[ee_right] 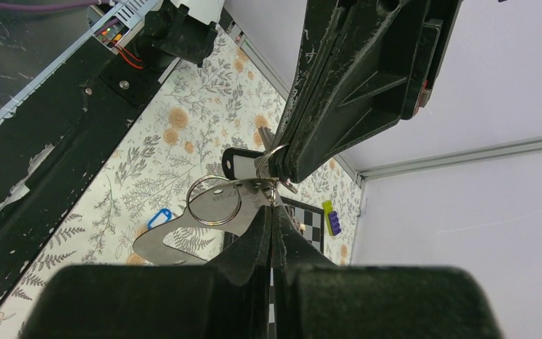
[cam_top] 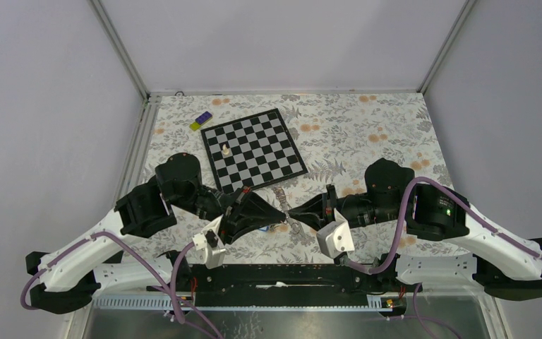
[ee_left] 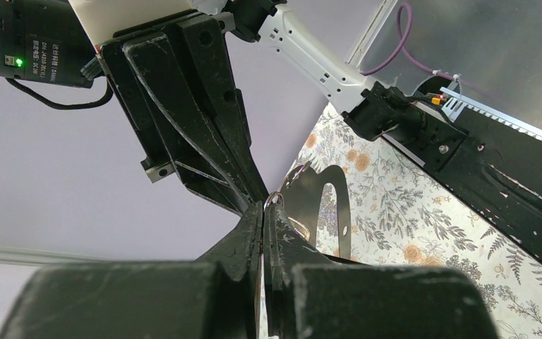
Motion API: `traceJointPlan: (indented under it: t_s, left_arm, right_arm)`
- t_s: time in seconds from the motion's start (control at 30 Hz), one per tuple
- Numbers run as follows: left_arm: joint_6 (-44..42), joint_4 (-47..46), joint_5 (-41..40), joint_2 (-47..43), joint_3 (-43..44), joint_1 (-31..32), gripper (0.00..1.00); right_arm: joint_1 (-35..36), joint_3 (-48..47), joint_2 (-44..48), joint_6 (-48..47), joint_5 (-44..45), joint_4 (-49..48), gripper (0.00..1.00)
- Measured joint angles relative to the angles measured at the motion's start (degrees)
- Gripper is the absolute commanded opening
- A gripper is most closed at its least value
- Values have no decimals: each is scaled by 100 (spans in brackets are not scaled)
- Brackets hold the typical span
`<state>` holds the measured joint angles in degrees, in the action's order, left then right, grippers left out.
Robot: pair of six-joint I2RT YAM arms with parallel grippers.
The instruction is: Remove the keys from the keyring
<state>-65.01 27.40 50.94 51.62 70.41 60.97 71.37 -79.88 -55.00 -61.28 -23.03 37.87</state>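
The left gripper (ee_right: 283, 167) is clamped on the thin wire keyring (ee_right: 267, 157), and the right gripper (ee_right: 271, 212) pinches the flat silvery keys (ee_right: 250, 192). The bunch, with a black white-labelled tag (ee_right: 238, 167), hangs above the floral tablecloth (cam_top: 367, 134) near the chessboard (cam_top: 254, 148).

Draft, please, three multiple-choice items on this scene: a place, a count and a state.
1. Where is the white chess piece? A on the chessboard; B on the floral cloth; C in a tool.
2. How many pieces stand on the board? A none; B one; C three.
3. The two tools are: A both open; B one open; C both shut.
Answers: A, it stands on a square; B, no other piece shows; C, the left tool pinches the keyring, the right tool the keys.
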Motion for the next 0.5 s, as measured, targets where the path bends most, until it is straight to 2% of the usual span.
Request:
traceJointPlan:
  t_s: [0.5]
  left_arm:
    - [11,2,-13,26,0,33,0]
  right_arm:
    - [79,0,0,13,-17,2,0]
